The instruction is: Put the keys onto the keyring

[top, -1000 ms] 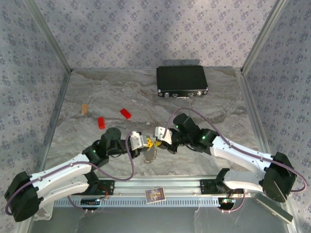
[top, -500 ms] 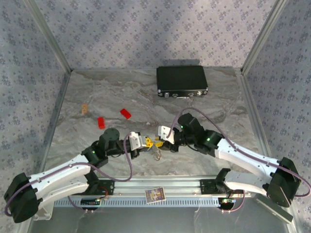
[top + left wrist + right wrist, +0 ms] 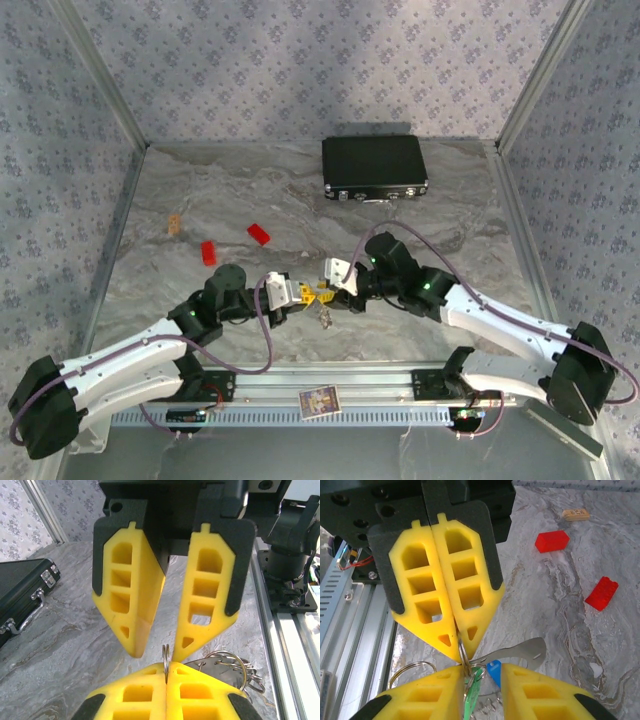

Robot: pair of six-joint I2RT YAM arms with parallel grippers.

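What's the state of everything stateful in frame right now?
left gripper: shut on the keyring
right gripper: open, fingers either side of the keys
keyring: pinched edge-on in the left gripper
keys: bunched just below the keyring
black case: closed
red blocks: lying loose, apart

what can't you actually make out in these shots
- top external: the keyring is too small to pick out any key.
- right wrist: the green key runs off the bottom edge; the blue key sits partly behind a finger of the right pincer.
- left wrist: the left pincer covers the keyring's lower part.
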